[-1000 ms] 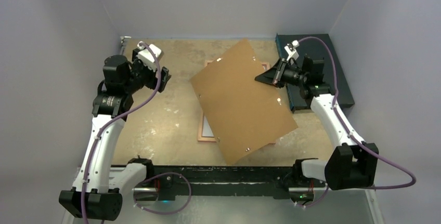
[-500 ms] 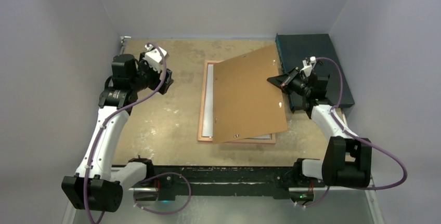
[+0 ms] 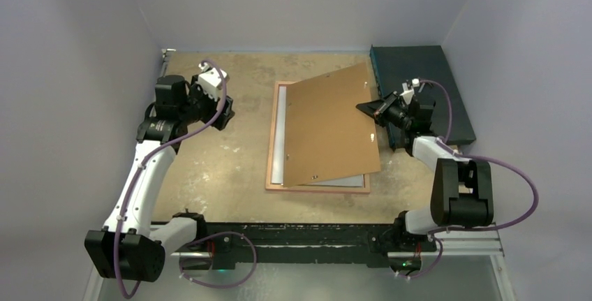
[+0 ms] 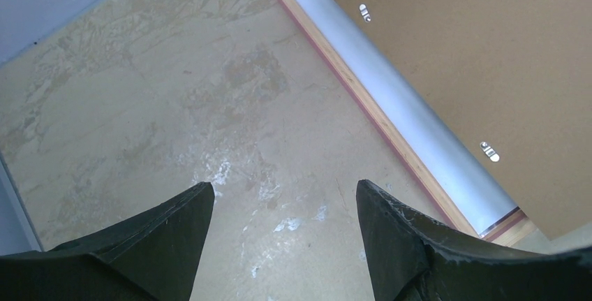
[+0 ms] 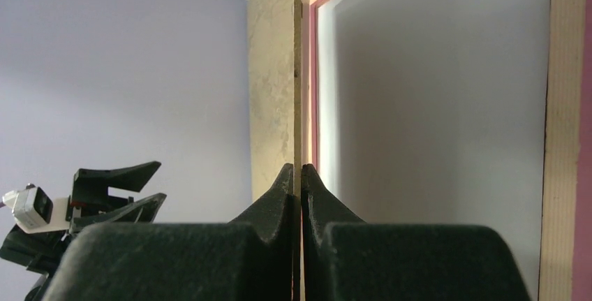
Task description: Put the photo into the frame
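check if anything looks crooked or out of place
The brown backing board lies crooked over the frame, far corner poking past it, leaving a pale strip bare along the left rail. The right gripper pinches its right edge.

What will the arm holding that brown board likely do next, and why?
Probably turn and lower the brown board square onto the frame: the right gripper pinches its edge, and it lies skewed, leaving a pale strip uncovered at left.

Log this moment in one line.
right gripper: shut on backing board edge | backing board: tilted over frame | left gripper: open, empty, beside frame
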Tool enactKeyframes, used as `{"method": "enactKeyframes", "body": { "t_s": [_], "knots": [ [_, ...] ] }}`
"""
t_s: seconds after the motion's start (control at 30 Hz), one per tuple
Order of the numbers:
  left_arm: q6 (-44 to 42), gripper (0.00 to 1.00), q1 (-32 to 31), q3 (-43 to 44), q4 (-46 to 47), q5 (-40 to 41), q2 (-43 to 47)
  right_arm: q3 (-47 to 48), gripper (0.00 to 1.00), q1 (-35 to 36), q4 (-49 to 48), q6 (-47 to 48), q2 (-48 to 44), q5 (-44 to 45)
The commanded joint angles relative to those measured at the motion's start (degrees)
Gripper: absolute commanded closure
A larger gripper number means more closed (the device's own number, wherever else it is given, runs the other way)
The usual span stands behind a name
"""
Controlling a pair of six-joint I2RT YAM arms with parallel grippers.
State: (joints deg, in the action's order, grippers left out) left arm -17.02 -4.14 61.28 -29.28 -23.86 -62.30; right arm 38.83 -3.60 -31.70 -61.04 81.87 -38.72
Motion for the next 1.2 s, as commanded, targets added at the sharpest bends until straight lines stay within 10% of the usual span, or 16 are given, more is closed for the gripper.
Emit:
{"method": "enactKeyframes", "body": {
  "t_s": [0.0,1.17],
  "knots": [
    [-0.3,0.27,0.2,-0.7,1.5,-1.5,-0.4,0.3,1.0,-0.2,-9.9,-3.1,0.8,-1.8],
    [-1.7,0.27,0.2,-2.8,1.4,-1.0,-1.6,-4.2,1.0,2.1,-22.7,-7.7,8.6,0.5]
  ]
}}
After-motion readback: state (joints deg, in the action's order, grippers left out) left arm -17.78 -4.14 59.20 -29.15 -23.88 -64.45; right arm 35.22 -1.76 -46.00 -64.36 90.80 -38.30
